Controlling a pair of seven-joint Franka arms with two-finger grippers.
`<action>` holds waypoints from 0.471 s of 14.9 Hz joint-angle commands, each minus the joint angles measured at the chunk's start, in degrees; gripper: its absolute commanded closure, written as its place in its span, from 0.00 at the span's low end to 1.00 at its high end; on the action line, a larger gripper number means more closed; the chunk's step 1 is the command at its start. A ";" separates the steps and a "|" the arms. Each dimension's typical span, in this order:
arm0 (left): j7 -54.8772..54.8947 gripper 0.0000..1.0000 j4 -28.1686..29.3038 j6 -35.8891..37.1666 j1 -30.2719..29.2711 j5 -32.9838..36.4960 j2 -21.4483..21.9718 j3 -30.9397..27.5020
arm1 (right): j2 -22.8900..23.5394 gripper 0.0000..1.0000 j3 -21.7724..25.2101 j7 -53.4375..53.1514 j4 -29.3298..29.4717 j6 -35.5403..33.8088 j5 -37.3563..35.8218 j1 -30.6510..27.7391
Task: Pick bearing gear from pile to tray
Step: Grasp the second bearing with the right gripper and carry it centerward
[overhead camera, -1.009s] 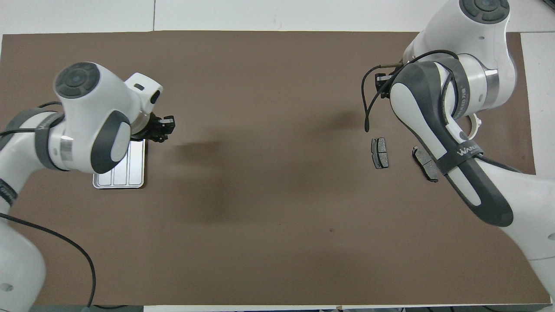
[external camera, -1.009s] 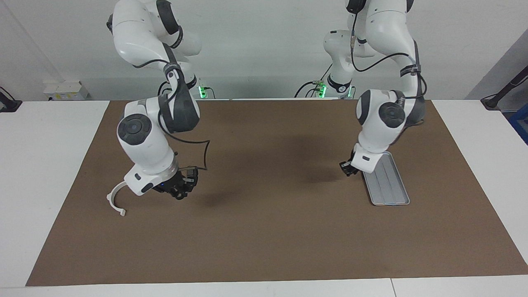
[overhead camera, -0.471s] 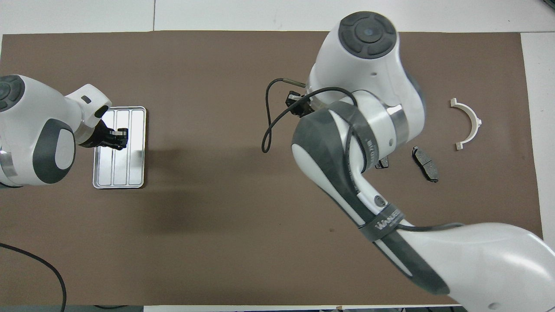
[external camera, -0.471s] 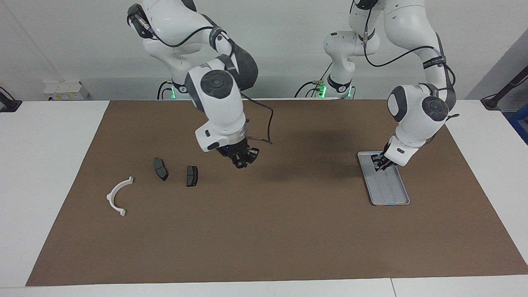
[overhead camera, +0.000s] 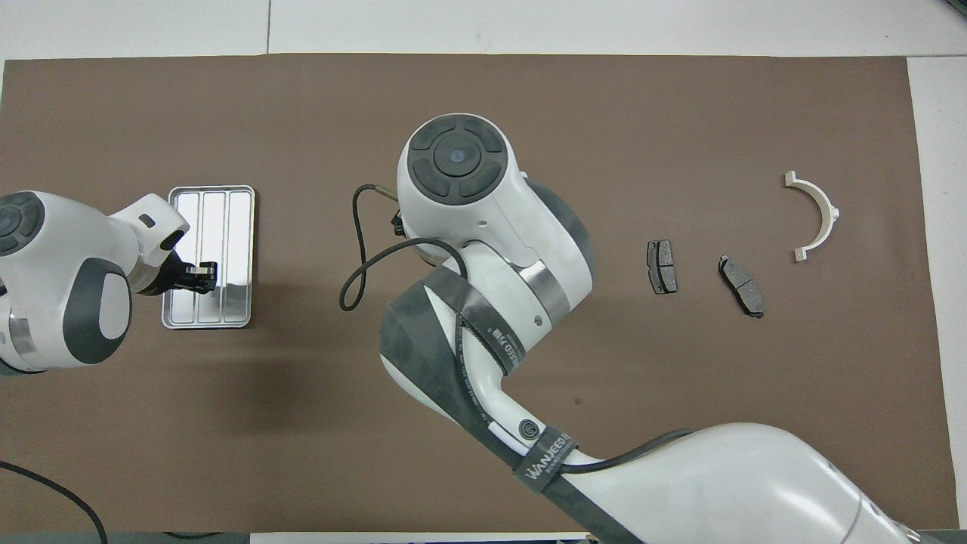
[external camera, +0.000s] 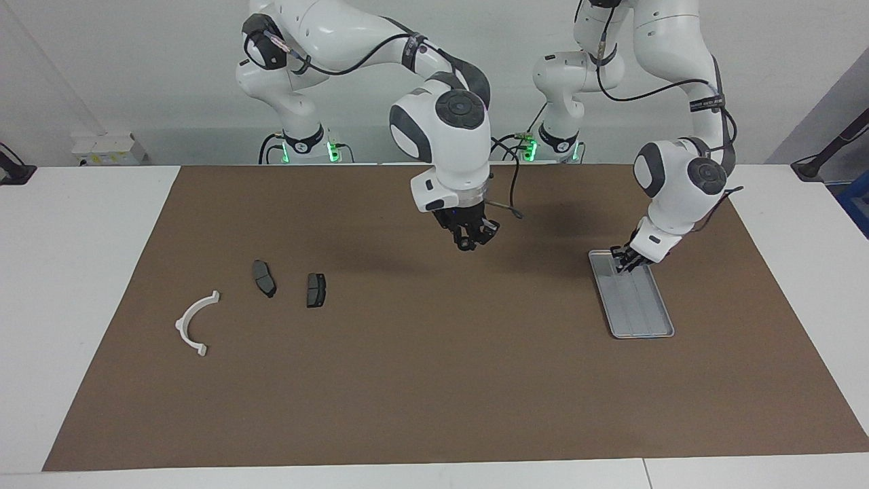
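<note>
1. Brown matting covers the table top; all parts lie on it.
2. Tray: silver-grey metal, at the left arm's end of the table; no part is visible on its bare ridged floor.
3. Left gripper: low over the end of the tray nearer the robots. It is partly open; whether its tips touch the tray and whether it holds anything cannot be told.
4. Right gripper: raised over bare matting near the middle of the table, between the pile and the tray and well apart from both. It is partly open, but any load cannot be told; in the overhead view the arm's own wrist hides it.
5. Pile, at the right arm's end of the table: two dark brake pads near each other but apart, and a white half-ring bracket closer to the table's end and farther from the robots.
6. No bearing gear can be made out among these parts.
</note>
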State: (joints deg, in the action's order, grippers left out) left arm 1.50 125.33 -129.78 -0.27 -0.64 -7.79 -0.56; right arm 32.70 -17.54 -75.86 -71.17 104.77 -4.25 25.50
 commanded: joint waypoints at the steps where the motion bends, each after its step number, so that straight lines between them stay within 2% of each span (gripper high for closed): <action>1: 1.22 0.83 2.99 -1.70 -1.66 0.38 2.43 0.47 | 8.15 1.00 0.49 -7.17 6.91 2.87 -4.79 4.55; 4: 1.05 0.82 3.69 -3.36 -2.10 0.29 2.26 0.64 | 11.94 1.00 0.40 -9.12 6.92 7.80 -6.04 5.79; 7: 0.17 0.82 5.80 -6.70 -1.84 0.20 2.08 0.64 | 13.53 1.00 0.49 -9.48 6.57 10.10 -6.12 6.23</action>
State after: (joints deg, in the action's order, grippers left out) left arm 2.06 127.85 -133.30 -1.62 -0.64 -7.40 -0.40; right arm 44.79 -17.20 -84.32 -66.94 114.66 -9.48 31.57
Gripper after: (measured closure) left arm 0.758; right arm 0.639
